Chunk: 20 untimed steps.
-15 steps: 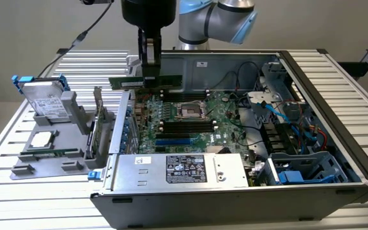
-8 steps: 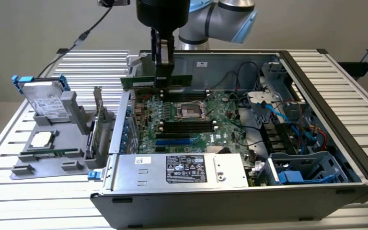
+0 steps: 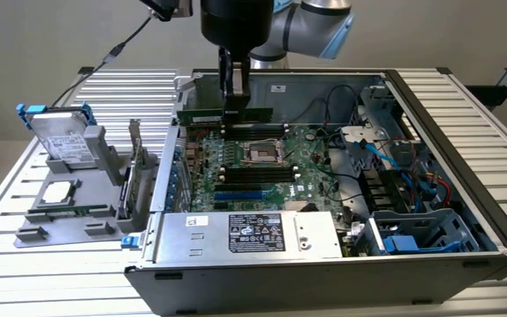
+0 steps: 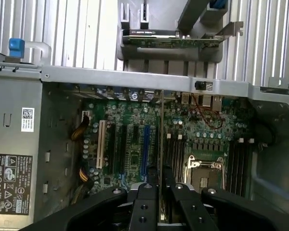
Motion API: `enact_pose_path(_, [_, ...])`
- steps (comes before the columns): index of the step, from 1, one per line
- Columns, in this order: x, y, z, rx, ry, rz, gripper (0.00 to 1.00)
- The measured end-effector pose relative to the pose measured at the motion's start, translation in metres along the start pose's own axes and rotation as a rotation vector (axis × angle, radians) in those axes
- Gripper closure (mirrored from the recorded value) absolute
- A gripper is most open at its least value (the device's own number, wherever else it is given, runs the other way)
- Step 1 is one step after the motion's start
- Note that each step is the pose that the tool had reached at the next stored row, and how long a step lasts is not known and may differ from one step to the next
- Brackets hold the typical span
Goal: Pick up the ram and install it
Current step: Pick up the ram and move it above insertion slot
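The ram was gripped between the 2 fingers of the gripper, which were closed on it near the middle of its length. The stick was held level and on edge above the open computer case, with its ends projecting to either side of the fingers. It was positioned well above the motherboard. Its lower edge touched no slot. In the wrist view the ram was seen edge-on as a thin line running out from between the fingers of the gripper, with the CPU socket beside it. Outside the case, an upright expansion card was seated in a grey fixture at the exterior view's left.
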<state>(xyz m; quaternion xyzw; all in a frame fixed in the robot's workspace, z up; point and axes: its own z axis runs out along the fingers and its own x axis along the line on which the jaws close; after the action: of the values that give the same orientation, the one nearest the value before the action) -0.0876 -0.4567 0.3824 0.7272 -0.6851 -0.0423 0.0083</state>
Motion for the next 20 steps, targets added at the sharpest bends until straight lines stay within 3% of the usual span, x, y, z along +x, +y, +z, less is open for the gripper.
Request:
enact_pose_path(12, [-0.021, -0.0322, 0.0206, -0.0001, -0.0001, 0.0, 0.85])
enact_pose_path(20, [-0.021, -0.0531, 0.0337, 0.0008, -0.0035, 0.016, 0.85])
